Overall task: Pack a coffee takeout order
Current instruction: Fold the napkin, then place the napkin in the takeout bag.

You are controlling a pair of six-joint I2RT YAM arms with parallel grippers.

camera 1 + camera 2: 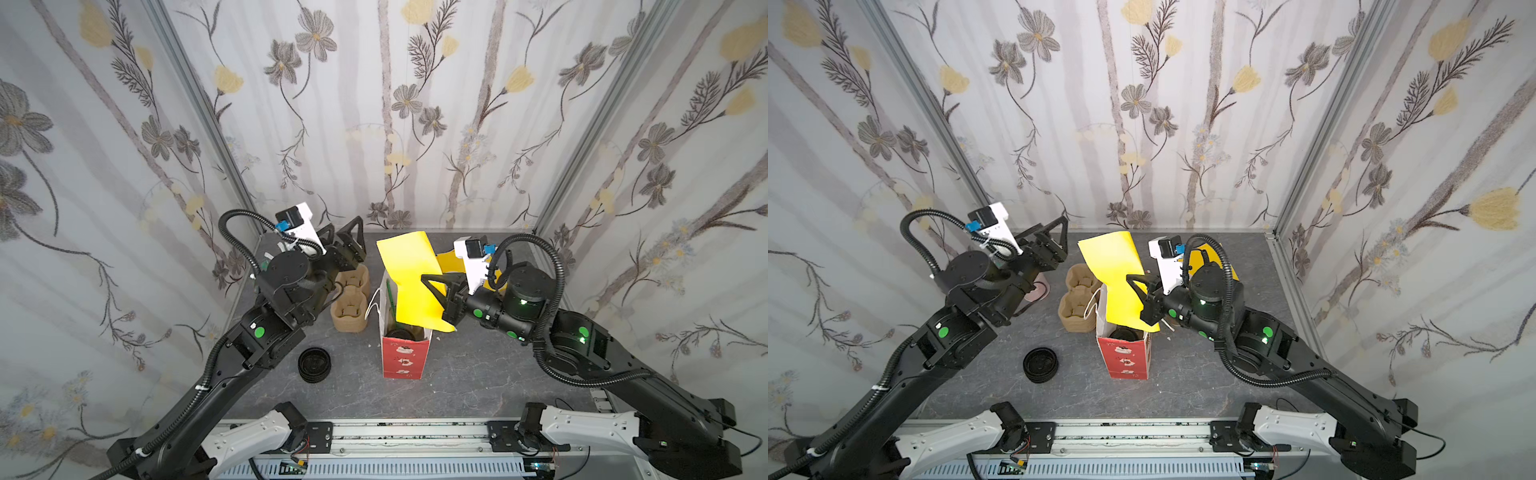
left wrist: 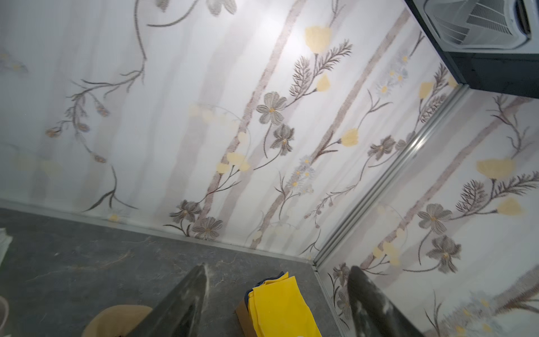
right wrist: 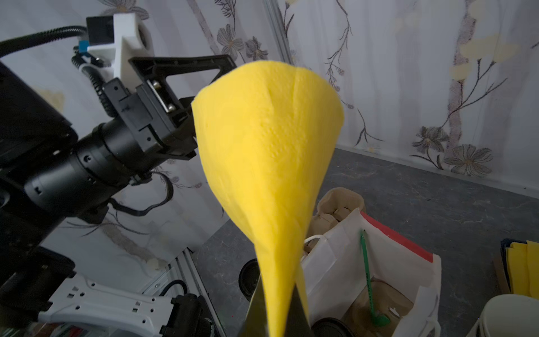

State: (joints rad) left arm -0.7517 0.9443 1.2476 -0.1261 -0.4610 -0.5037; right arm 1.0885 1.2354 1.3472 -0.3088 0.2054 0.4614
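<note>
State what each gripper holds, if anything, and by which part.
Right gripper: the yellow napkin, pinched at its gathered narrow end between shut jaws. Left gripper: nothing; its jaws stand open.

Black lid stack [image 1: 314, 364] on grey tabletop [image 1: 478, 374].

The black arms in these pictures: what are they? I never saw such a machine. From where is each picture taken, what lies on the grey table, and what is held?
They are two robot arms, each ending in a two-fingered end effector. Two pictures look down on the table; two come from wrist cameras. On the table stand an open red paper bag, holding a green straw and a black-lidded cup, a tan cup carrier beside it, and loose black lids. The right end effector pinches a yellow napkin near the bag's mouth. The left end effector is open and empty.
</note>
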